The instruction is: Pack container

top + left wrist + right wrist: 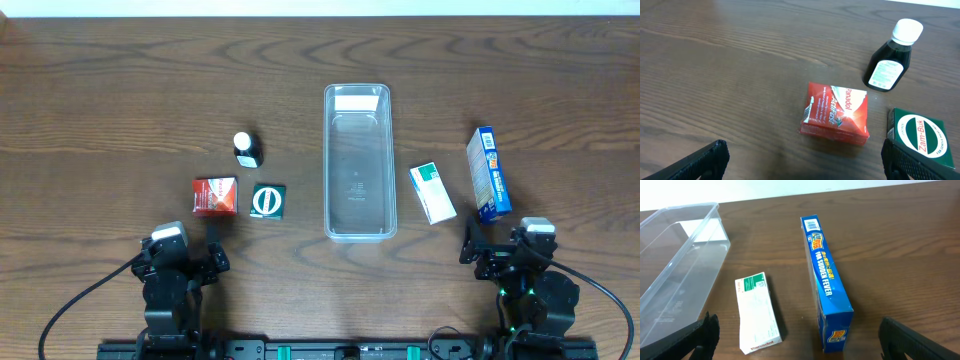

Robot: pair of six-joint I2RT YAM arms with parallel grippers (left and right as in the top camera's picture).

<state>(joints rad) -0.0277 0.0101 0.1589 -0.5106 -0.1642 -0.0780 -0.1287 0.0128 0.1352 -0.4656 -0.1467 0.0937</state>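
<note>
The desk (120, 90) is dark brown wood with a strong wavy grain. The container (357, 162) lies on it near the middle, its long side running away from the arms. It is a long, narrow tub of clear, smooth plastic with rounded corners and a raised rim. The wood grain shows through its base. A pale white patch sits at its far end, and I cannot tell whether it is a label or a reflection.

Left of the tub are three small items. There is a squat red cardboard box (836, 115) printed "Panadol", with a glossy face. Just beside it is a dark green square box (920, 136) with a white oval and "Zam-Buk". Farther back stands an upright dark bottle (891, 59) with a white cap and a white label.

Right of the tub a flat white and green carton (757, 312) lies near its wall but apart from it. Beyond that, a long, thin blue box (826, 277) stands on its narrow edge.

The left end effector (802, 162) hovers low at the near edge of the desk with its black fingers spread wide, holding nothing. The red box lies just ahead of it, and the tub is well off to its right. The right end effector (807, 342) is likewise spread wide and holds nothing. It faces the carton and the blue box, with the tub ahead and to its left.
</note>
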